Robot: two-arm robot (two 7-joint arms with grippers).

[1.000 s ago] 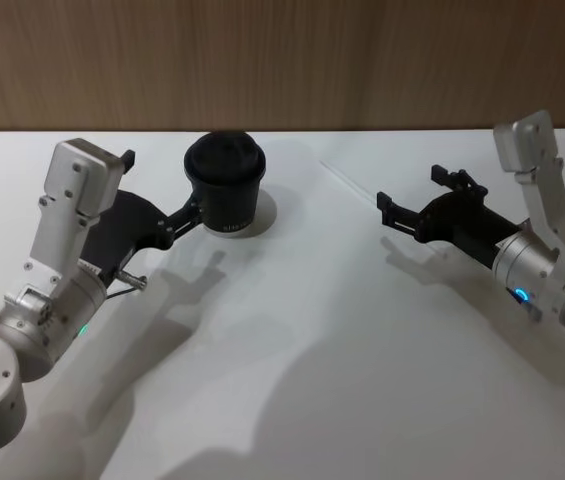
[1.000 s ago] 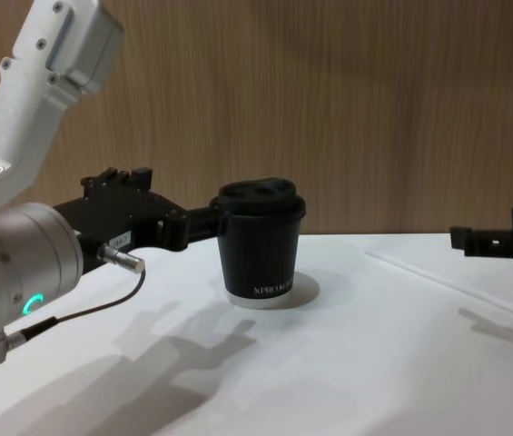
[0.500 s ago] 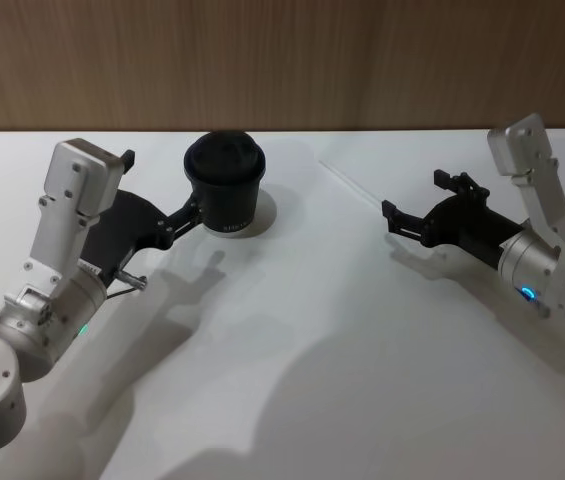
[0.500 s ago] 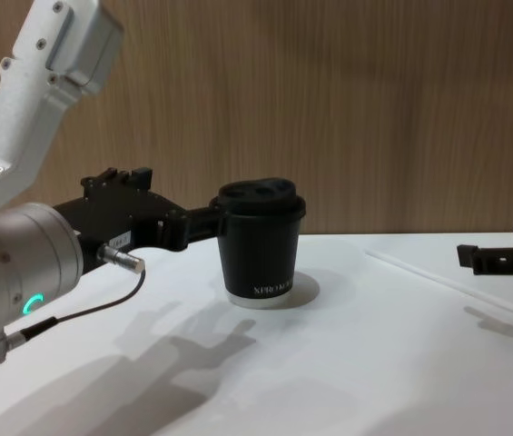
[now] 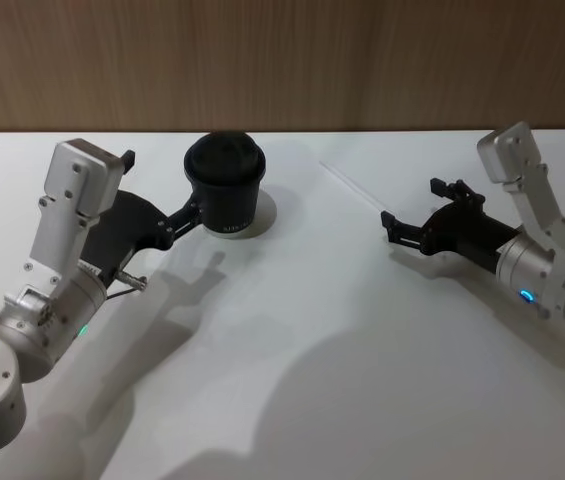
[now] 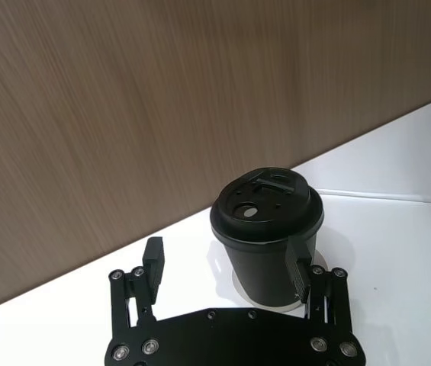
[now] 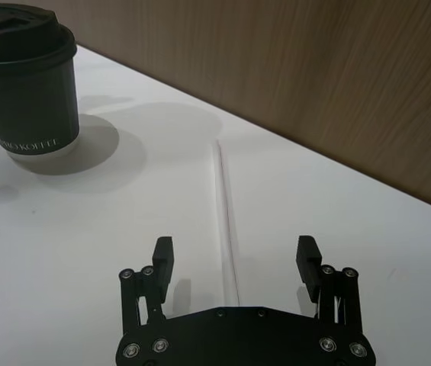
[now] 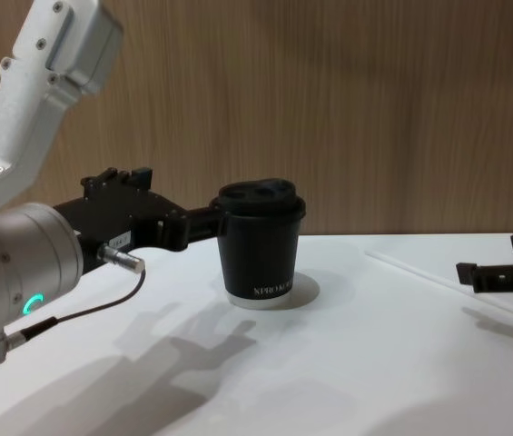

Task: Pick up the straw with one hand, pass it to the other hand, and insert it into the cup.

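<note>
1. Found the straw (image 7: 226, 221) lying flat on the white desk (image 5: 292, 330), well apart from the cup (image 5: 224, 185); thin, straight, pale.
2. Judged the right claw (image 7: 235, 250) spread, straddling one end (low, lined up for a pinch).
3. Noted the left claw (image 6: 226, 253) spread beside the matte black lidded cup, probably to steady it.

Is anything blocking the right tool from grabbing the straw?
No, nothing visible is in the way. The straw lies bare on the white table and already runs through the gap of the open right tool. The cup stands well off to the left, beside the left tool.
</note>
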